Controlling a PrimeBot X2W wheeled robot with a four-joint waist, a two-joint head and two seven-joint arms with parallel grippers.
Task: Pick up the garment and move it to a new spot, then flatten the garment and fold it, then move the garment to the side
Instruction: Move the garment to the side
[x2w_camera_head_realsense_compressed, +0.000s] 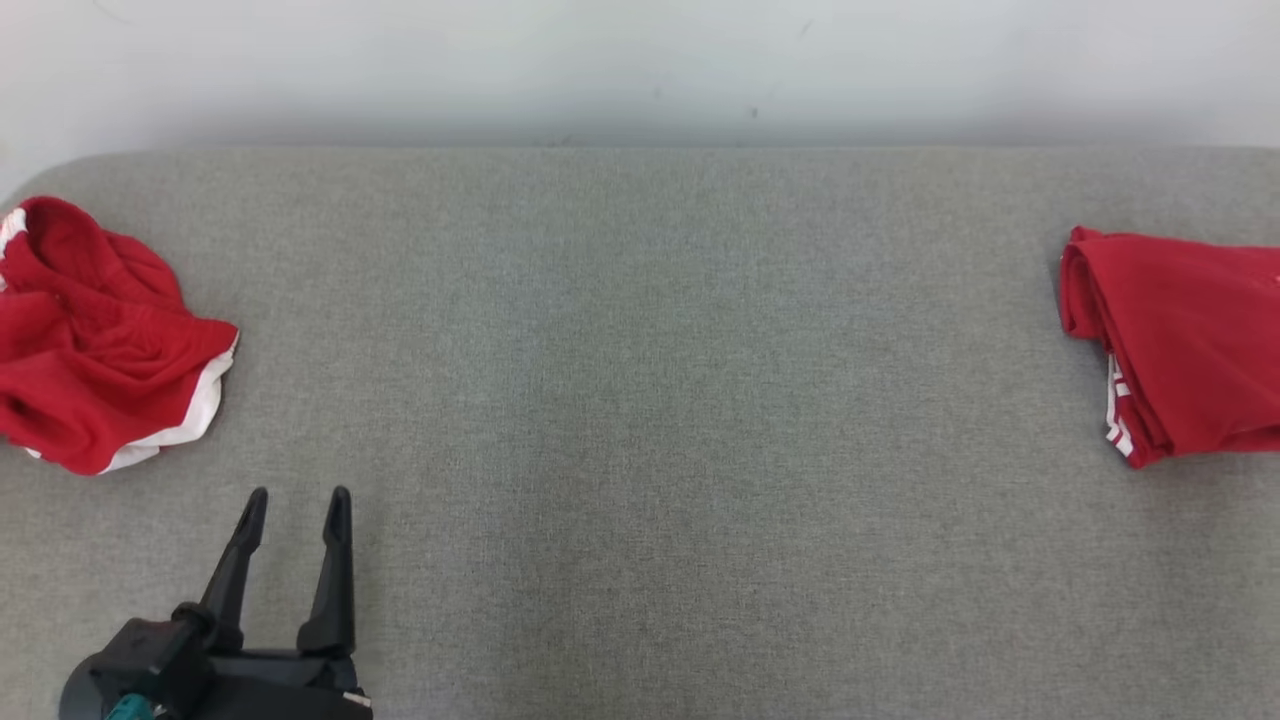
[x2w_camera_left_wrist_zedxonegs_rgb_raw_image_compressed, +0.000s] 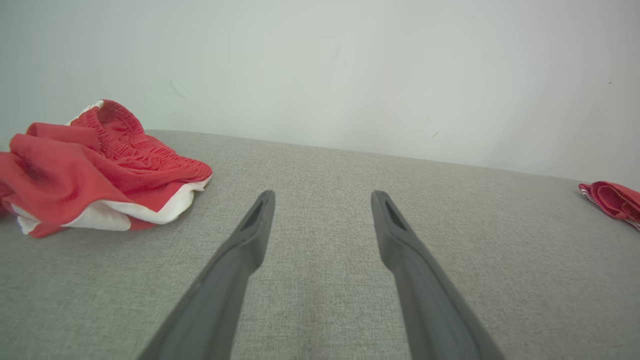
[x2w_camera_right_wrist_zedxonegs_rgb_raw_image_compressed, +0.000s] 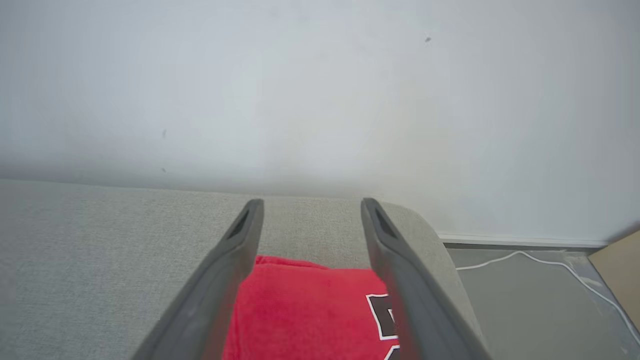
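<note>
Two sets of jaws, both released and holding nothing. The right jaws' dark fingers (x2w_camera_right_wrist_zedxonegs_rgb_raw_image_compressed: 235, 250) stand apart above the folded red garment (x2w_camera_right_wrist_zedxonegs_rgb_raw_image_compressed: 310, 310), whose cloth shows between them in the right wrist view, with part of a black-and-white emblem beside the right-hand finger. The fingers do not touch the cloth. The left jaws' fingers (x2w_camera_left_wrist_zedxonegs_rgb_raw_image_compressed: 250, 235) are likewise spread, over bare grey fabric of the bench (x2w_camera_left_wrist_zedxonegs_rgb_raw_image_compressed: 320, 165); the head view places them at the lower left, tips pointing away from the robot.

Just beyond and to the left of the left jaws lies a crumpled red garment (x2w_camera_head_realsense_compressed: 90, 340) with white trim and a gathered waistband, clear of the fingers. The folded garment rests at the far right end of the bench, partly cut off by the picture's edge, well apart from the crumpled one. A pale wall (x2w_camera_head_realsense_compressed: 640, 60) rises behind the bench. Past its rounded right corner, a white cable (x2w_camera_right_wrist_zedxonegs_rgb_raw_image_compressed: 550, 262) runs over the floor (x2w_camera_right_wrist_zedxonegs_rgb_raw_image_compressed: 525, 310).
</note>
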